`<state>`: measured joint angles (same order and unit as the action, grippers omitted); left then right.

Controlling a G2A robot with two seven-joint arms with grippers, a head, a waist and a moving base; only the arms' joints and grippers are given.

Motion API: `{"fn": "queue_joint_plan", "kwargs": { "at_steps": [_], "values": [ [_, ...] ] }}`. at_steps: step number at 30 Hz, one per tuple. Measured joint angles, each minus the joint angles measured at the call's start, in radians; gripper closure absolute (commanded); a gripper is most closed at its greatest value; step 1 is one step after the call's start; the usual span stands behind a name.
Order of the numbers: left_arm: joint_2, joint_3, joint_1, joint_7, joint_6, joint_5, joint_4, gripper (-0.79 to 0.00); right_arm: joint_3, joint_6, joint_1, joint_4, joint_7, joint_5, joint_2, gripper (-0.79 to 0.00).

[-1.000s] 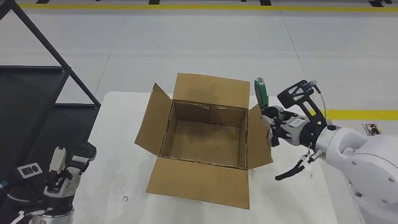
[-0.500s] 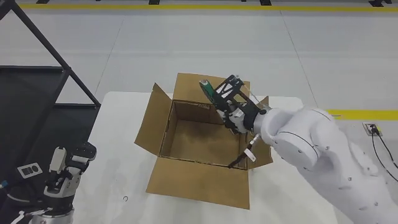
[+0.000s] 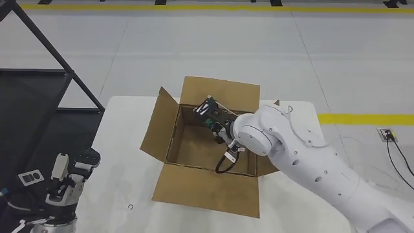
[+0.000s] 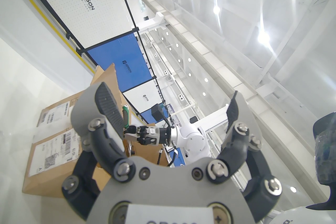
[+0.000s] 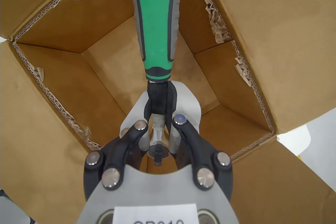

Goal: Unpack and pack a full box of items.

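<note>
An open cardboard box (image 3: 207,191) stands on the white table (image 3: 123,168), its flaps spread and its floor bare. My right gripper (image 3: 218,122) is over the box's far half, shut on a tool with a green and grey handle (image 3: 208,109). In the right wrist view the gripper (image 5: 160,109) clamps the tool's dark neck, and the green handle (image 5: 156,25) sticks out above the box's inner walls (image 5: 65,83). My left gripper (image 3: 74,160) rests at the table's near left corner, away from the box. It points upward and stands open (image 4: 170,109) with nothing between its fingers.
A black metal frame (image 3: 39,103) stands off the table's left side. From the left wrist view the box's labelled side (image 4: 57,146) is close by, with the other arm and the green tool (image 4: 126,114) beyond it. Bare tabletop lies left of the box.
My right arm has swung from beyond the box's right flap to over the box's interior, carrying the green-handled tool and lowering it. The left arm has not moved.
</note>
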<state>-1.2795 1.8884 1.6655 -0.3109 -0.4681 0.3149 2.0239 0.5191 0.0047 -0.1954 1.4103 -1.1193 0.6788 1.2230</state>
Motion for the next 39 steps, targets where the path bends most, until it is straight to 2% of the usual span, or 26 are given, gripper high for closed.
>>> {"fn": "queue_joint_plan", "kwargs": {
  "at_steps": [6,10,18,23,27,30,31,33,39],
  "values": [
    [0.000,0.000,0.000,0.000,0.000,0.000,0.000,-0.785,-0.001,-0.008,-0.015,-0.020,0.020,-0.001,0.003,0.000],
    [0.000,0.000,0.000,0.000,0.000,0.000,0.000,-0.785,-0.058,-0.018,0.008,-0.125,-0.012,0.006,0.043,0.000],
    [0.000,0.000,0.000,0.000,0.000,0.000,0.000,-0.785,-0.204,-0.164,0.098,-0.478,-0.013,-0.056,0.209,0.000],
    [0.000,0.000,0.000,0.000,0.000,0.000,0.000,-0.785,-0.254,-0.203,0.124,-0.672,-0.004,-0.072,0.315,0.000],
    [0.000,0.000,0.000,0.000,0.000,0.000,0.000,-0.785,-0.275,-0.241,0.133,-0.798,-0.001,-0.082,0.383,0.000],
    [0.000,0.000,0.000,0.000,0.000,0.000,0.000,-0.785,-0.283,-0.262,0.135,-0.884,-0.002,-0.085,0.425,-0.099],
    [0.000,0.000,0.000,0.000,0.000,0.000,0.000,-0.785,-0.284,-0.269,0.136,-0.906,-0.001,-0.087,0.437,-0.175],
    [0.000,0.000,0.000,0.000,0.000,0.000,0.000,-0.785,-0.285,-0.284,0.139,-0.953,0.005,-0.089,0.460,-0.268],
    [0.000,0.000,0.000,0.000,0.000,0.000,0.000,-0.785,-0.277,-0.314,0.158,-1.036,0.023,-0.090,0.504,-0.336]
  ]
}}
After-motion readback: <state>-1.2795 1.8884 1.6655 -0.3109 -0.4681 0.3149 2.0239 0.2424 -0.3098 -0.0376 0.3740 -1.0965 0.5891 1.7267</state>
